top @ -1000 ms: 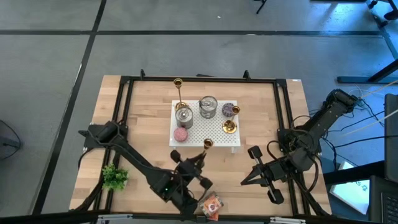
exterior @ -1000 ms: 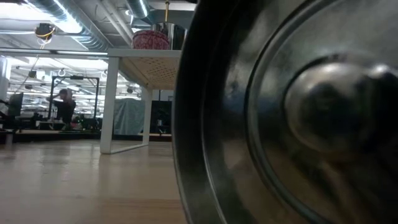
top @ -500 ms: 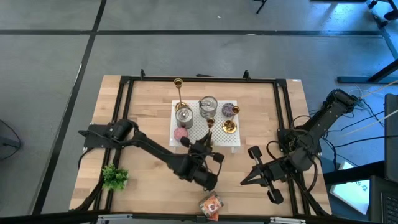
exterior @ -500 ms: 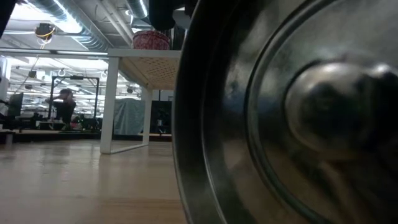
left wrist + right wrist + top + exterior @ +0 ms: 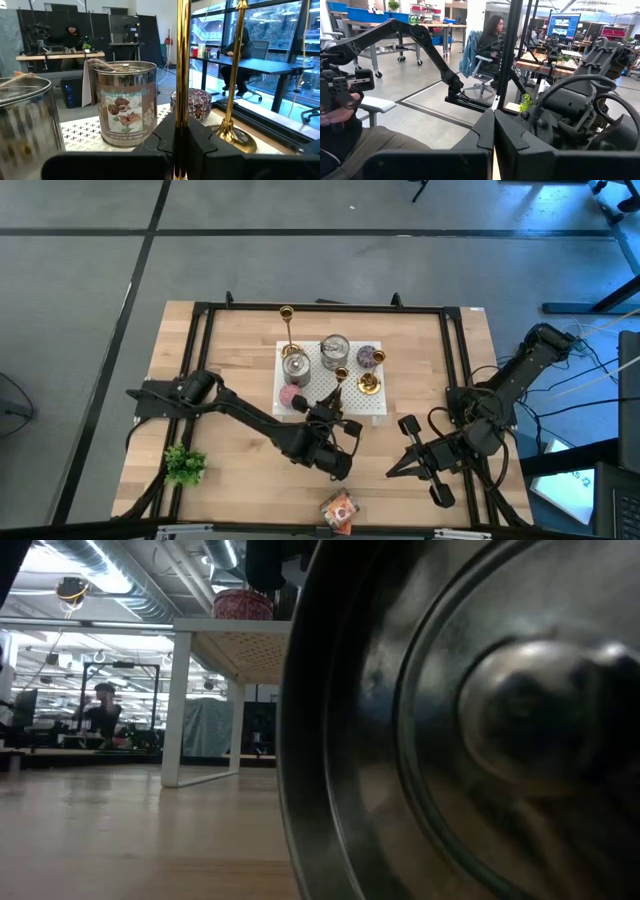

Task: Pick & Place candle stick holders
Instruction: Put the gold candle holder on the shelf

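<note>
Left gripper: the left gripper [image 5: 181, 150] is pressed together on the stem of a gold candle stick holder [image 5: 182, 75], which is carried upright over the front part of the white perforated stand [image 5: 345, 395].
Held holder, from above: its top cup [image 5: 340, 373] is seen just in front of the two silver tins [image 5: 334, 352] and beside the short gold holder [image 5: 369, 383].
Other holders: a tall gold holder [image 5: 288, 330] stands at the stand's far-left corner; the short one stands on its right side, its stem [image 5: 234, 70] close to the held stem in the left wrist view.
Right gripper: the right gripper [image 5: 493, 145] is closed on nothing and is parked at the table's right edge, well apart from the stand.
Risk, collision: the labelled tin [image 5: 125, 107] and the short holder lie close on either side of the held stem; a sideways drift on the way down is judged likely to knock one of them.
Risk, tipping: the stem is pinched low between narrow fingers; if it is tilted at release, the flared base may land on its edge and the holder may topple.
Risk, crowding: the pink candle [image 5: 289, 396] and the round patterned tin [image 5: 193, 103] leave little free space, so a misjudged spot could push them.
Unknown: the held holder's base is hidden, so its height above the stand cannot be told.
</note>
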